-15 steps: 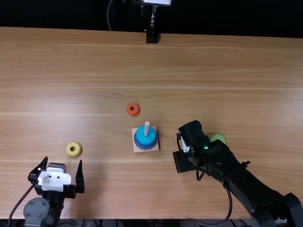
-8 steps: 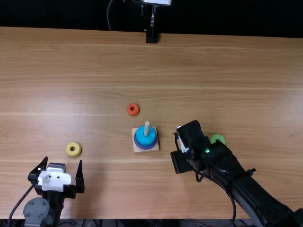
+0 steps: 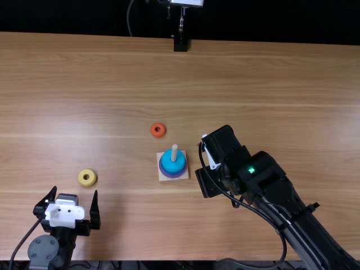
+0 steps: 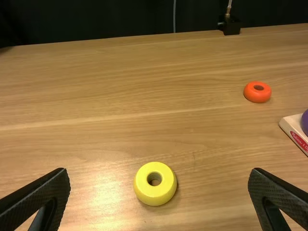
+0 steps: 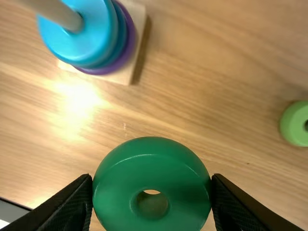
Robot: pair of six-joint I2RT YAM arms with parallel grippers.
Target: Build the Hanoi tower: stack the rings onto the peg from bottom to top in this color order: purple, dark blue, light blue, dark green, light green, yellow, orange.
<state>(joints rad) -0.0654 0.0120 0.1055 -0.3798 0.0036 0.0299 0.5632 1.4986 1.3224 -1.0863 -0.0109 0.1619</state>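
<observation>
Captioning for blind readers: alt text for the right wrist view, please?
Right claw holding a dark green ring above the wooden table; beyond it, a peg with blue rings over a purple one, and a light green ring.

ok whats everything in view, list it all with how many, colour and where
peg and base: 1, pale wood, mid-table
purple ring: 1, purple, lowest on the peg
dark blue ring: 1, dark blue, above purple
light blue ring: 1, light blue, top of the stack
dark green ring: 1, dark green, in the right claw
light green ring: 1, light green, on the table
yellow ring: 1, yellow, on the table beyond the left claw
orange ring: 1, orange, beyond the stack
table: 1, light brown, under everything
mount: 1, black, far table edge
cable: 1, grey, behind the table
arms: 2, black, near edge
claws: 2, black, left open, right on the dark green ring
</observation>
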